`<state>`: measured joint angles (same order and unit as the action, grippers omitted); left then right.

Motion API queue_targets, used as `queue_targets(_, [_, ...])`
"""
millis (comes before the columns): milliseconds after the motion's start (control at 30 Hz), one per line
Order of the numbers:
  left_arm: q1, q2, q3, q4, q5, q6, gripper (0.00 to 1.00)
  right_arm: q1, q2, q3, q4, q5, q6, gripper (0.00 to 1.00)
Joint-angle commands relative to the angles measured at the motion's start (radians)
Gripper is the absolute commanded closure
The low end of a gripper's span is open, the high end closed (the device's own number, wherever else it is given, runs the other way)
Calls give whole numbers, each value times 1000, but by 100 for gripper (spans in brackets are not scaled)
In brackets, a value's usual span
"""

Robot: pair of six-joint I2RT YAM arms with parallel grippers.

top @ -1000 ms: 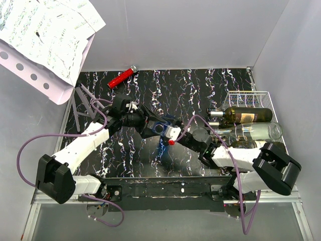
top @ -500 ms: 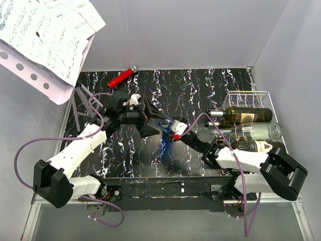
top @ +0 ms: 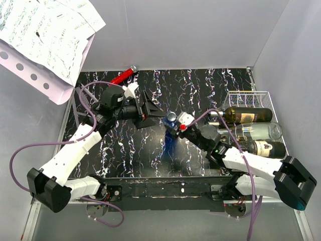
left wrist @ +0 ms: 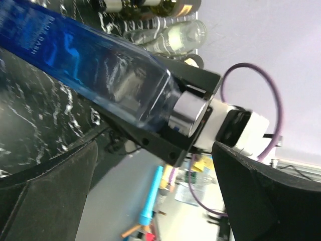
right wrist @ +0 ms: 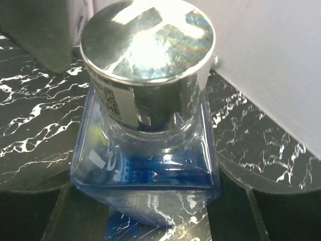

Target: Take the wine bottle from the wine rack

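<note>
A blue square bottle (top: 170, 134) with a silver cap (top: 171, 116) stands upright over the middle of the table, and my right gripper (top: 176, 128) is shut on its shoulders just below the cap. The right wrist view looks straight down on the cap (right wrist: 148, 45), with the right gripper (right wrist: 150, 216) closed on the blue glass (right wrist: 145, 170). My left gripper (top: 152, 111) hangs open to the left of the bottle, apart from it. In the left wrist view the bottle (left wrist: 90, 65) crosses above the left gripper (left wrist: 155, 148). The white wine rack (top: 251, 94) sits at the right.
The rack holds several lying bottles, among them a dark green one (top: 246, 115), a clear one (top: 256, 131) and a dark labelled one (top: 261, 147). A red cylinder (top: 122, 77) lies at the back left. Printed sheets on a pink perforated board (top: 45, 35) overhang the left corner.
My left gripper has opened, let go of the blue bottle and risen. The right gripper has tipped the bottle upright and carried it slightly toward the back.
</note>
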<state>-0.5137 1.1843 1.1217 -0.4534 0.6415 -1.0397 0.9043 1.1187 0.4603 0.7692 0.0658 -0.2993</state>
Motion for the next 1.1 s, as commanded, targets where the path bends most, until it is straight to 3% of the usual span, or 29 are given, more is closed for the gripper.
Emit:
queue_targets(0, [-3, -75, 55, -47, -114, 271, 2, -33, -1, 190, -263, 143, 162, 72])
queue_targets(67, [-5, -94, 66, -76, -124, 402, 2, -62, 35, 271, -364, 157, 196, 72])
queue_targets(167, [-3, -126, 63, -119, -164, 574, 2, -111, 67, 311, -328, 118, 221, 72])
queue_targets(367, [-5, -212, -80, -94, -302, 766, 2, -235, 180, 464, -337, 75, 282, 75])
queue_targets(700, [-11, -365, -348, 77, -381, 853, 2, -396, 496, 848, -309, 74, 273, 75])
queue_targets(900, [-23, -397, -358, 84, -424, 859, 2, -453, 699, 1053, -205, 94, 292, 75])
queue_targets(1067, [-26, -364, -342, 82, -414, 863, 2, -492, 812, 1187, -218, 131, 333, 71])
